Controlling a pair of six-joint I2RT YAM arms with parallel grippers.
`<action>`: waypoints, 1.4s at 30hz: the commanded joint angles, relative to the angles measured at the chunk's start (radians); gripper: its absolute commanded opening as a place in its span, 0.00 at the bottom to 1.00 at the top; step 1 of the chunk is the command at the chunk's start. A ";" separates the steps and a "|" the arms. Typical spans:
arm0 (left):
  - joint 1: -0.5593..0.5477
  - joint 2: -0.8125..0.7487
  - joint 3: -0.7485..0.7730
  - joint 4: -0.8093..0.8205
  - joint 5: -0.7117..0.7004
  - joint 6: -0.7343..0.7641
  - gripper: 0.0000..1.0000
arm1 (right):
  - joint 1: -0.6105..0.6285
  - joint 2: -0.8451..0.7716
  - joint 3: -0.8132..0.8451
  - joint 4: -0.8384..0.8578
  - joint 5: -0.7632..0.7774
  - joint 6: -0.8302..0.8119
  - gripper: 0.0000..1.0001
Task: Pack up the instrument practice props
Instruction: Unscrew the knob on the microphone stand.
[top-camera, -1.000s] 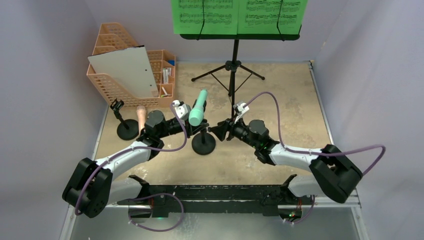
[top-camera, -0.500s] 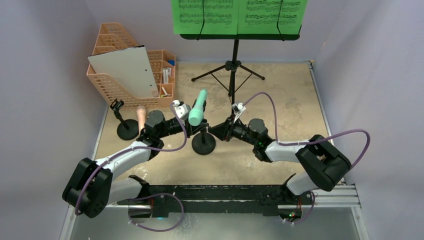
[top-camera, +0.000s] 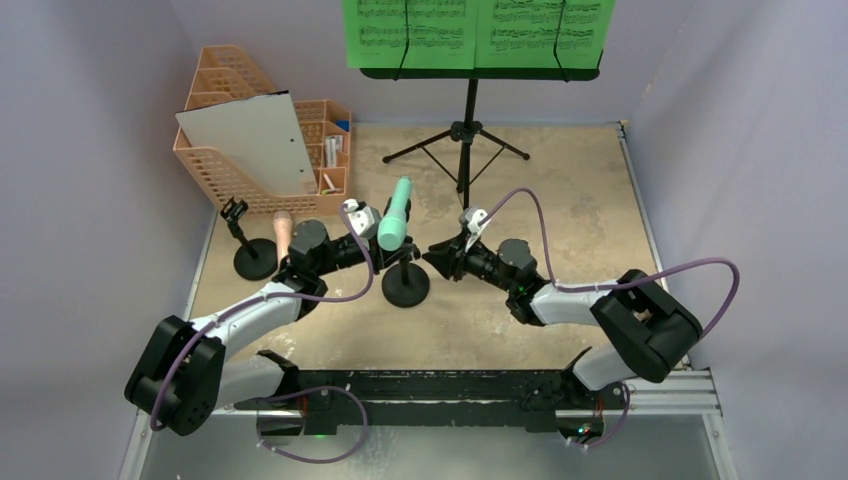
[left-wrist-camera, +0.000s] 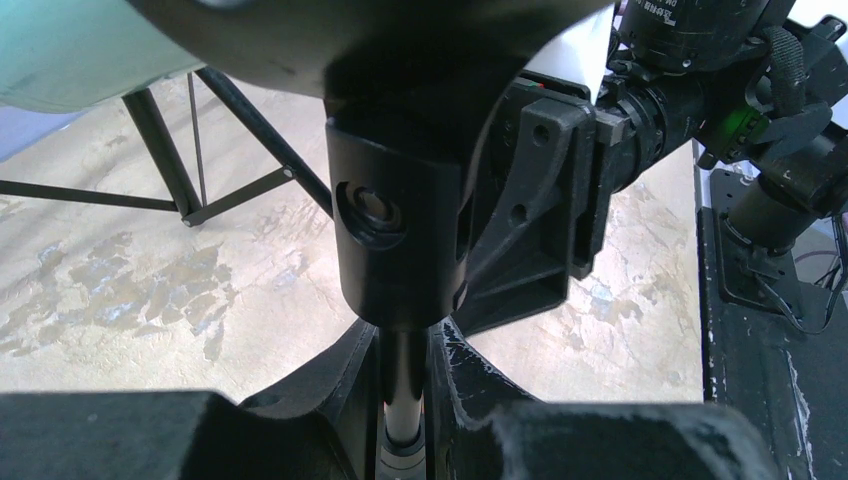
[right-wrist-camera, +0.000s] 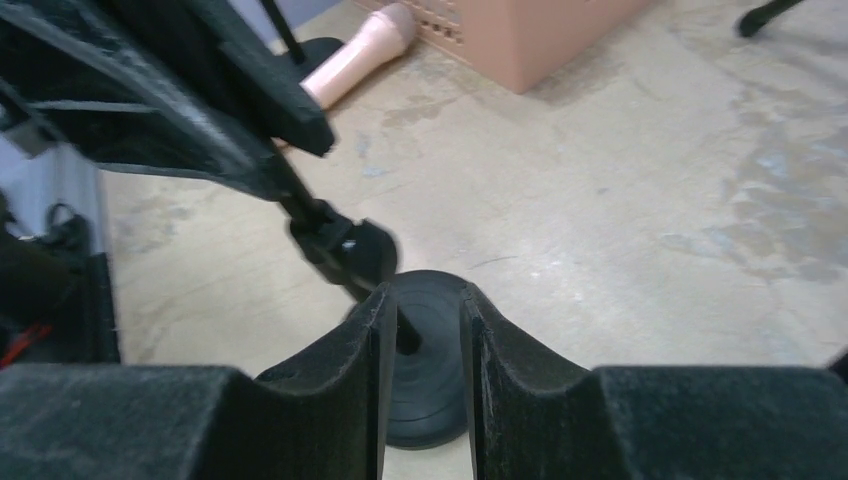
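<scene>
The mint microphone (top-camera: 395, 214) sits tilted in a black round-based holder (top-camera: 406, 285) at mid-table. My left gripper (top-camera: 390, 257) is shut on that holder's thin stem (left-wrist-camera: 405, 395), just under its clip (left-wrist-camera: 400, 240). My right gripper (top-camera: 433, 262) is partly open beside it, and its fingers (right-wrist-camera: 350, 370) frame the holder's base (right-wrist-camera: 430, 390). The pink microphone (top-camera: 283, 233) lies flat next to the second holder (top-camera: 252, 258). The black music desk (top-camera: 480, 72) on tripod legs (top-camera: 462, 135) carries two green pages (top-camera: 410, 30) at the back.
An orange mesh organizer (top-camera: 240, 160) with a grey-white board (top-camera: 248, 140) leaning in it stands at the back left. Grey walls close in on both sides. The black rail (top-camera: 430, 385) with both arm bases runs along the near edge.
My right gripper has partly closed beside the mint microphone's holder, and its arm has swung in. The left gripper has stayed shut on the stem.
</scene>
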 joint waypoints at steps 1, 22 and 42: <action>0.001 -0.003 0.024 0.032 0.031 -0.021 0.00 | -0.006 -0.012 -0.007 0.003 0.142 -0.156 0.32; 0.001 0.002 0.027 0.029 0.036 -0.019 0.00 | -0.006 -0.132 0.068 -0.126 -0.165 -0.248 0.49; 0.001 0.000 0.029 0.023 0.037 -0.015 0.00 | -0.002 -0.020 0.362 -0.672 -0.271 -0.671 0.55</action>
